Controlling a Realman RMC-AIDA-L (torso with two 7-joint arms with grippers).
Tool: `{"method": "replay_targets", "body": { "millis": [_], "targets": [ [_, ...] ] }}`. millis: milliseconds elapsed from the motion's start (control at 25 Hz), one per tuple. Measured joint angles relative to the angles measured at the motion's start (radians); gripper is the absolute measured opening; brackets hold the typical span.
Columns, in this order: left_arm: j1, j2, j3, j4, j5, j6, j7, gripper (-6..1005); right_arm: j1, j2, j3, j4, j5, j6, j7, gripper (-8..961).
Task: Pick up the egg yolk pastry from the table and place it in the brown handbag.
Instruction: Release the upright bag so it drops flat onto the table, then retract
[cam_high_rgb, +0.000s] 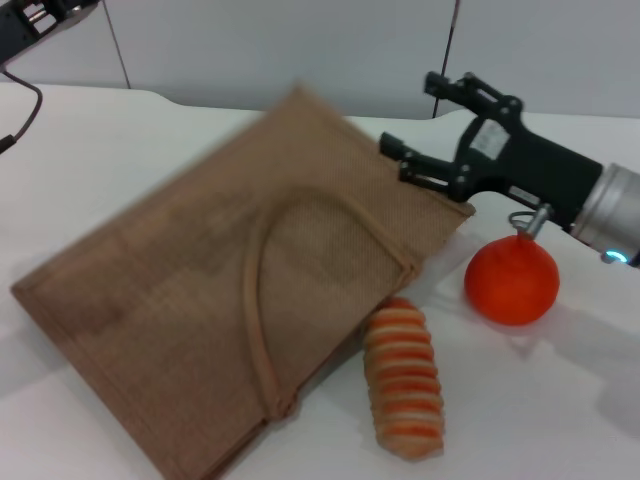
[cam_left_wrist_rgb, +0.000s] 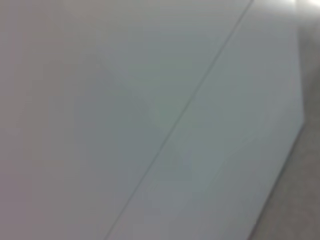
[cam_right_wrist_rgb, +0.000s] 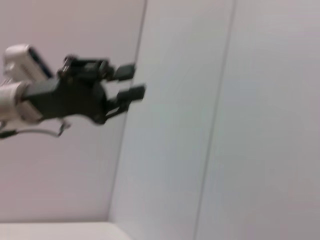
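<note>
Your bag (cam_high_rgb: 180, 300) lies flat on the white desk (cam_high_rgb: 120, 140), filling the middle and left of it, turned askew so one corner points at the far edge. Its long axis runs from the near-left up toward the far-right. One loop handle (cam_high_rgb: 262, 300) lies flat on the top face. It arcs away from the edge that faces the near-right, so that is the mouth side. The mouth looks pressed flat, and you cannot see anything inside from here.

Whether the pastry is in sight, in the bag or hidden somewhere, you cannot tell.

Your right gripper (cam_high_rgb: 415, 115) hangs over the bag's right-hand corner, reaching in from the desk's right edge. Its jaws are spread apart with nothing between them, and the lower finger sits well above the burlap.

A striped roll (cam_high_rgb: 403, 380) lies near the front edge, touching or just beside the bag's mouth edge, with its length running front to back. An orange fruit (cam_high_rgb: 511, 280) sits toward the right edge, below the right arm and apart from the bag.

Your left gripper (cam_right_wrist_rgb: 131, 81) is raised off by the far-left corner. The right wrist view catches it against the wall, jaws a little apart and holding nothing. The left wrist view shows only pale wall panels.
</note>
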Motion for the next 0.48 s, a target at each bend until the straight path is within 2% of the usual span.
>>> {"method": "replay_targets", "body": {
  "millis": [200, 360, 480],
  "targets": [
    [0.006, -0.005, 0.0, 0.0, 0.0, 0.045, 0.023, 306, -0.042, 0.0, 0.079, -0.02, 0.001, -0.058, -0.008, 889],
    [0.012, -0.019, 0.0, -0.007, -0.008, 0.093, 0.081, 382, -0.08, 0.0, 0.156, -0.03, 0.001, -0.119, -0.018, 888],
    [0.014, -0.025, -0.01, -0.046, -0.026, 0.113, 0.169, 527, -0.122, 0.002, 0.226, -0.029, 0.002, -0.188, -0.051, 888]
  ]
}}
